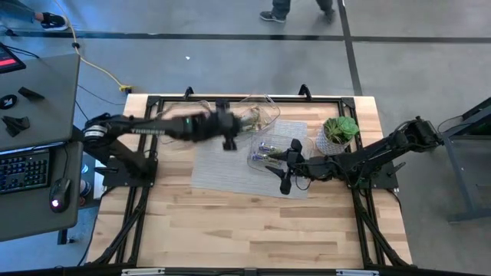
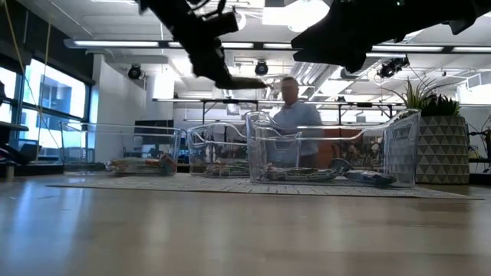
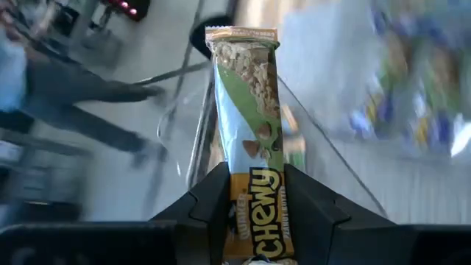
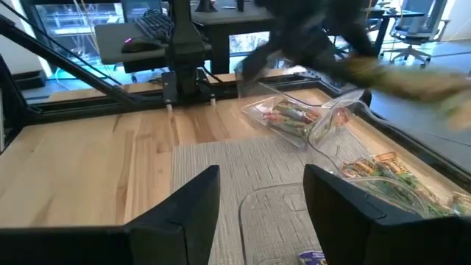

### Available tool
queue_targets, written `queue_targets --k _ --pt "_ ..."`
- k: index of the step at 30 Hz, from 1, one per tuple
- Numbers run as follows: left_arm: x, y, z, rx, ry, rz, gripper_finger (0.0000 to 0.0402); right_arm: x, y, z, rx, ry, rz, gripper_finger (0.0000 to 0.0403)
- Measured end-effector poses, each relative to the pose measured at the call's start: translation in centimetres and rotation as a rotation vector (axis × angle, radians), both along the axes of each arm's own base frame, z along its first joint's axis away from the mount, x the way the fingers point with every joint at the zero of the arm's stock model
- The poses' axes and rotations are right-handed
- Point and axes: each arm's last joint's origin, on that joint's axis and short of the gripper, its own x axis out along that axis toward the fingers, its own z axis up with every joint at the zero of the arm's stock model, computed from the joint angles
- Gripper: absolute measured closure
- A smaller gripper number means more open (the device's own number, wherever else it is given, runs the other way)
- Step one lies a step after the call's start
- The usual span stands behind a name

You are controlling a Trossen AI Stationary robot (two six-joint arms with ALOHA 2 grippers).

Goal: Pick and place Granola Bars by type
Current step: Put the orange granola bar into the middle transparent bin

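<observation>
I have my left hand [image 3: 254, 210] clamped on one green-tan bar [image 3: 250, 125], gripped at its lower end so most of the wrapper stands clear ahead of my fingers [image 3: 213, 206]; it rides in the air above the tubs at the far side of the mat [image 1: 222, 165]. To finish this step well, I judge I should hold the arm level, centre the bar over the tub of matching bars, lower it inside the rim and only then release, since a bar held by one end can swing or catch a wall. My right hand [image 1: 286, 170] waits with its fingers apart and empty, over the nearest tub [image 1: 268, 153]. That tub holds purple-wrapped bars; the far tub [image 4: 291, 118] and the side tub [image 4: 383, 177] hold mixed wrappers I cannot sort by type from here.
</observation>
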Motion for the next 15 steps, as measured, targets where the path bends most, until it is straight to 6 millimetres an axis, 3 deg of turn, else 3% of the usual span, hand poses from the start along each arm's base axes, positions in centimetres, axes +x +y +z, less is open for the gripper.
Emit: queue_targets --k 3,7,15 --pt "-0.4 3.9 0.3 -0.186 -0.132 -0.003 0.0295 0.0 0.0 -0.1 0.000 0.009 0.002 0.0222" --pt "-0.9 7.5 -1.3 -0.438 -0.180 -0.005 0.0295 0.0 0.0 -0.1 0.000 0.015 0.012 0.0222" --pt "-0.3 10.9 -5.0 -0.457 -0.138 0.183 0.0295 -0.1 0.0 -0.3 -0.005 0.029 0.010 0.0222"
